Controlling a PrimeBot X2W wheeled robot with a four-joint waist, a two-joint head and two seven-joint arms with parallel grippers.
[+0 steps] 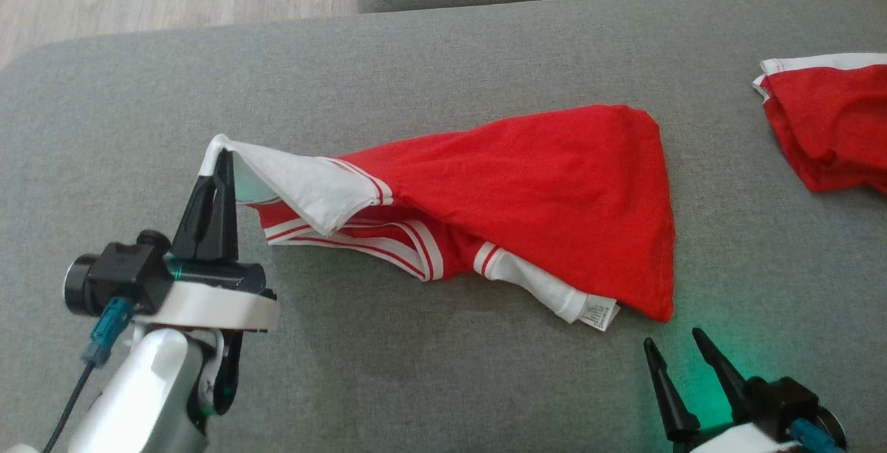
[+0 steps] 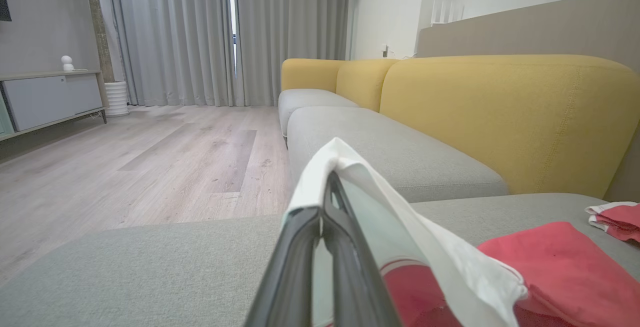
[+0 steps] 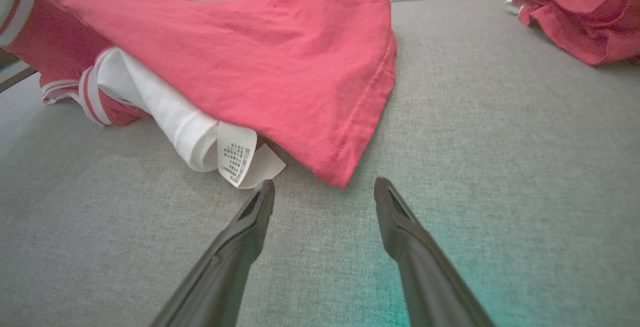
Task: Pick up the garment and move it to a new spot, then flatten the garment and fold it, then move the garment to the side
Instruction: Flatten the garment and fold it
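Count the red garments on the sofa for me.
2. One garment lies mid-sofa, its white edge pinched by the left gripper. The second garment sits bunched at the head view's right edge, partly cut off; more could lie out of frame.

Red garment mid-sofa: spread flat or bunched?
Bunched, not flat. The red garment lies doubled over itself, and the left gripper holds one white end lifted off the cushion.
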